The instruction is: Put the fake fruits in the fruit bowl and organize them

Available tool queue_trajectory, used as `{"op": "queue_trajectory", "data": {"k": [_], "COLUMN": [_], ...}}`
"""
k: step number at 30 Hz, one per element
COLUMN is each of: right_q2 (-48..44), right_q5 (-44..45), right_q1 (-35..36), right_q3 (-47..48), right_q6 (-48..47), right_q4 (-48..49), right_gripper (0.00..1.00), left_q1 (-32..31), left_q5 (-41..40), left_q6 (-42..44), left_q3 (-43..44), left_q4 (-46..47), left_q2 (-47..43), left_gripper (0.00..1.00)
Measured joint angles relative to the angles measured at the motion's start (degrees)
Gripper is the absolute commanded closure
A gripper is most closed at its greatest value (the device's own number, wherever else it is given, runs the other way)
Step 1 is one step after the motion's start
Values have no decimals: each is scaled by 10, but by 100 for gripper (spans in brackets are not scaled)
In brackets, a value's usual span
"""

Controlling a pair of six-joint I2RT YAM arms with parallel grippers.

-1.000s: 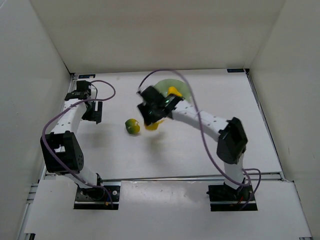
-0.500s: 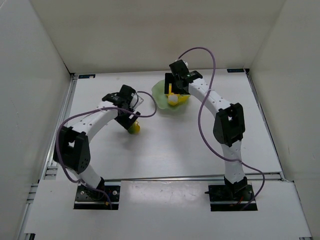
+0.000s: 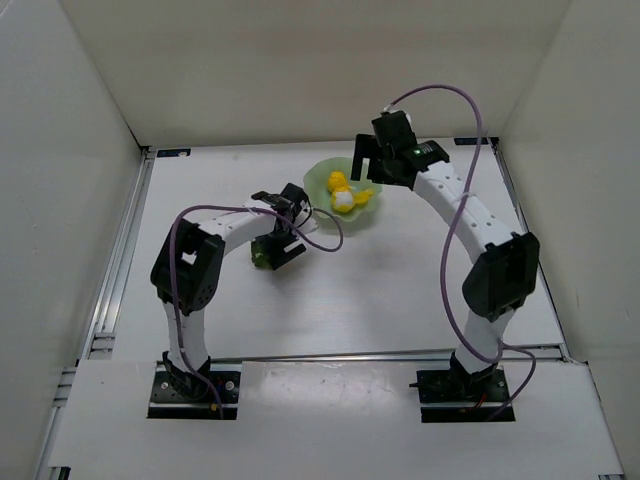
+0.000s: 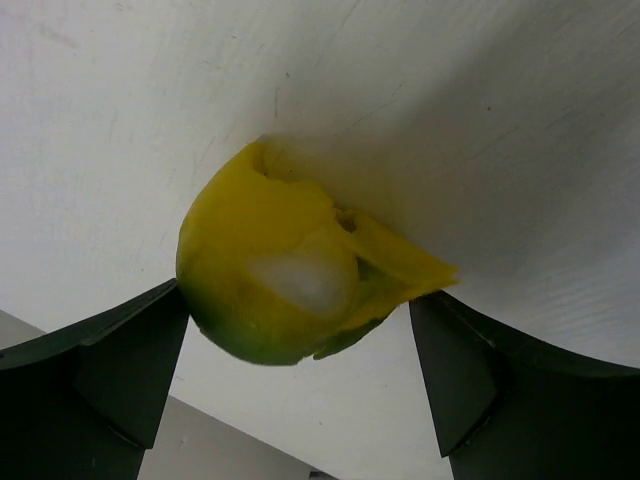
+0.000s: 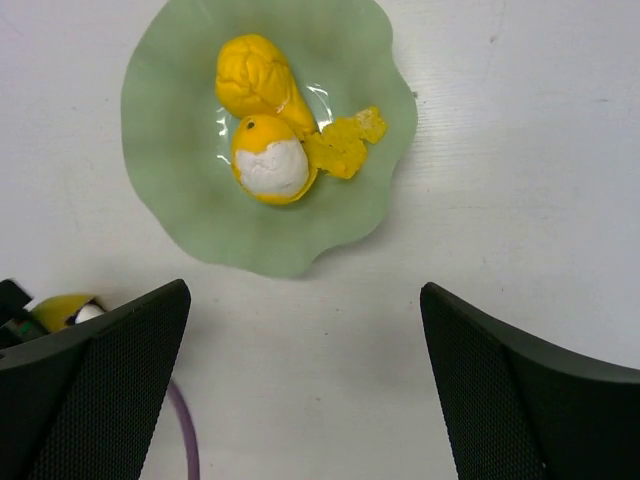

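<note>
green-and-yellow fruit [image 4: 290,275] between left end effector [image 4: 300,370] fingers, on table [image 4: 120,120]

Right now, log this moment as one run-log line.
left tool: open around green-and-yellow fruit on table | right tool: open, empty, above fruit bowl | bowl: yellow pear, yellow-and-white fruit

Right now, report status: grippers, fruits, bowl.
Left gripper jaws open around the green-and-yellow fruit on the table. Right gripper open, empty, above the fruit bowl. Pear and yellow-and-white fruit inside.

White arms [image 3: 455,205], black joints, purple cables [image 3: 325,235]
</note>
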Motion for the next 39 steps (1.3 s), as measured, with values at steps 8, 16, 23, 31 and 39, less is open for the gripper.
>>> {"op": "queue_trajectory", "data": {"k": [8, 16, 23, 31, 39], "right_q2": [-81, -132, -220, -244, -276], "right_q5": [2, 3, 16, 18, 17], "right_q1": [-2, -28, -94, -153, -165], "right_q3": [-77, -148, -252, -282, -282], "right_q6": [11, 35, 62, 62, 51], "right_q4": [3, 5, 19, 21, 21], "right_gripper": [0, 0, 0, 0, 0], "left_q1": [14, 16, 5, -35, -59], "left_q5": [14, 14, 3, -7, -39], "left_q6": [12, -2, -21, 12, 3], "left_q3": [53, 163, 404, 534, 561], "left_q4": [-34, -75, -3, 52, 54], "left_q2": [30, 30, 107, 267, 266], "left_gripper": [57, 56, 46, 0, 0]}}
